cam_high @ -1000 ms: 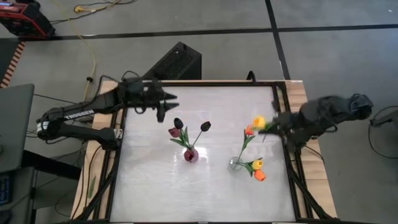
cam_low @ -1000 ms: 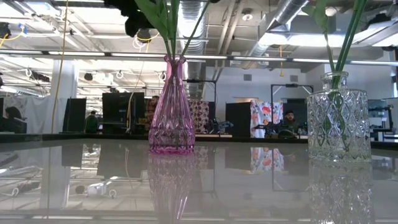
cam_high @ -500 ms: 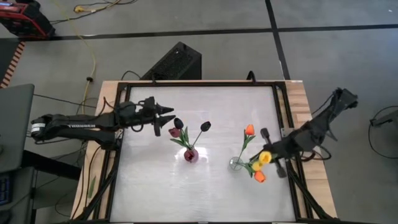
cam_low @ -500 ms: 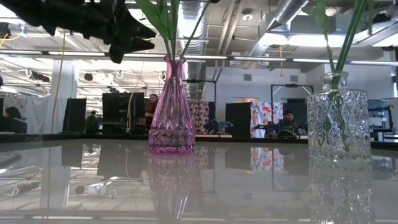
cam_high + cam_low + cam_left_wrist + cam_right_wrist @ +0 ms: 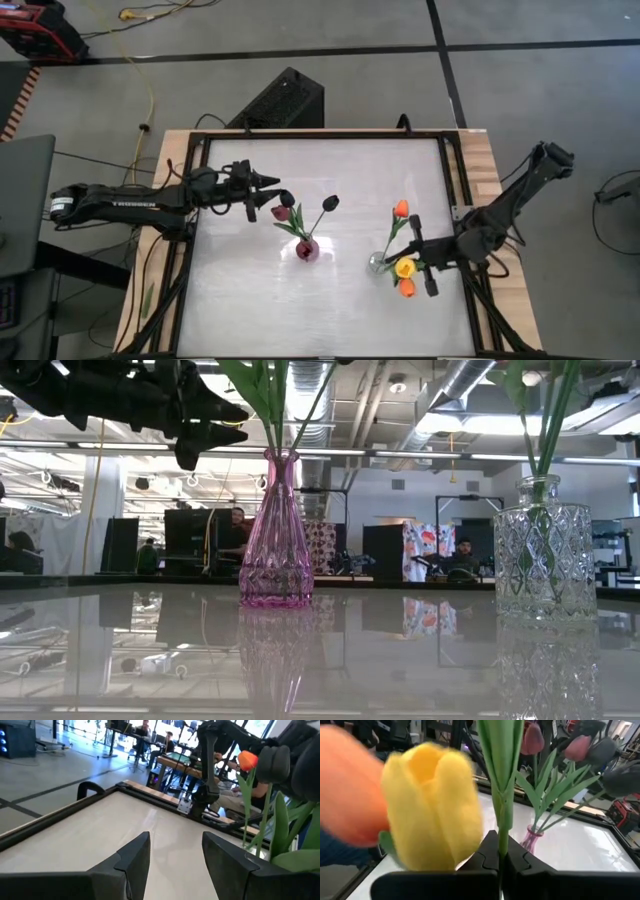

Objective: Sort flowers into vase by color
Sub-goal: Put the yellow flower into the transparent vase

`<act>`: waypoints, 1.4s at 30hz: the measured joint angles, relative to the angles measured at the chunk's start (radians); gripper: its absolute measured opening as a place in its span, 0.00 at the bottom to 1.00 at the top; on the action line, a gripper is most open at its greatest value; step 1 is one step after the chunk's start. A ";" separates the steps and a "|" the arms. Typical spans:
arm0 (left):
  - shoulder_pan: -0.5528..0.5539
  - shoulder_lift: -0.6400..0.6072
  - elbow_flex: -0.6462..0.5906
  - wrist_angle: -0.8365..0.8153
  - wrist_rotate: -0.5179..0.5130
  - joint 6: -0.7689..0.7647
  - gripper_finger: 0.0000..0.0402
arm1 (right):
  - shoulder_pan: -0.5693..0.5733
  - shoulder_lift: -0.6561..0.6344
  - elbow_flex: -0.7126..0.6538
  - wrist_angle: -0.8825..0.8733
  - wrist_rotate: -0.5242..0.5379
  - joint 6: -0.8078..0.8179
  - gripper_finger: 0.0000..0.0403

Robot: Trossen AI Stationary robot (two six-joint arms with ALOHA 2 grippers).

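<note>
Bare tabletop [image 5: 330,300] around both vases [image 5: 306,249], frame-edged.

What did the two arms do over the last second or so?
The right gripper, shut on the yellow flower, carried it from the table's far right down to the clear vase. The left gripper, open, swung toward the dark flowers. Both vases stayed put.

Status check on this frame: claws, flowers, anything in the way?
Right claw shut on yellow tulip stem by clear vase. Left claw open, beside dark tulips in pink vase. Nothing blocking.
</note>
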 joint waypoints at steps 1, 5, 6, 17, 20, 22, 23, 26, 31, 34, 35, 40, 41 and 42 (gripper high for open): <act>-0.001 0.000 0.000 0.005 -0.001 0.000 0.42 | 0.000 0.008 0.000 0.004 0.000 0.000 0.05; -0.002 0.000 0.000 0.007 -0.003 0.000 0.42 | 0.000 0.040 0.000 0.010 0.019 0.006 0.05; -0.002 0.000 0.000 0.007 -0.003 -0.002 0.42 | 0.000 0.047 0.000 0.012 0.027 0.009 0.05; -0.016 0.000 0.000 0.006 0.004 -0.007 0.42 | -0.034 0.113 0.000 0.009 0.033 0.062 0.05; -0.029 0.000 0.000 0.006 0.003 -0.004 0.42 | -0.034 0.127 0.000 0.012 0.033 0.071 0.05; -0.037 0.000 0.000 0.006 -0.002 -0.004 0.42 | -0.034 0.131 0.001 0.011 0.033 0.083 0.06; -0.040 0.000 0.000 0.006 -0.004 -0.004 0.42 | -0.034 0.131 0.001 0.009 0.032 0.087 0.06; -0.045 0.000 0.000 0.006 -0.005 -0.004 0.42 | -0.034 0.131 0.001 0.009 0.025 0.105 0.07; -0.045 0.000 0.000 0.006 -0.005 -0.009 0.42 | -0.037 0.112 0.001 0.010 0.025 0.178 0.11; -0.045 0.000 0.000 0.006 -0.005 -0.013 0.42 | -0.050 0.085 0.001 0.013 0.026 0.235 0.15; -0.045 0.000 0.000 0.006 -0.005 -0.016 0.42 | -0.054 0.076 0.001 0.012 0.026 0.253 0.17; -0.045 0.000 0.000 0.006 -0.005 -0.017 0.42 | -0.053 0.026 0.001 0.010 0.027 0.319 0.28; -0.045 0.000 0.000 0.006 -0.005 -0.017 0.42 | -0.053 0.018 0.001 0.009 0.027 0.321 0.31; -0.045 0.000 0.000 0.006 -0.005 -0.018 0.42 | -0.053 0.010 0.001 0.009 0.027 0.322 0.33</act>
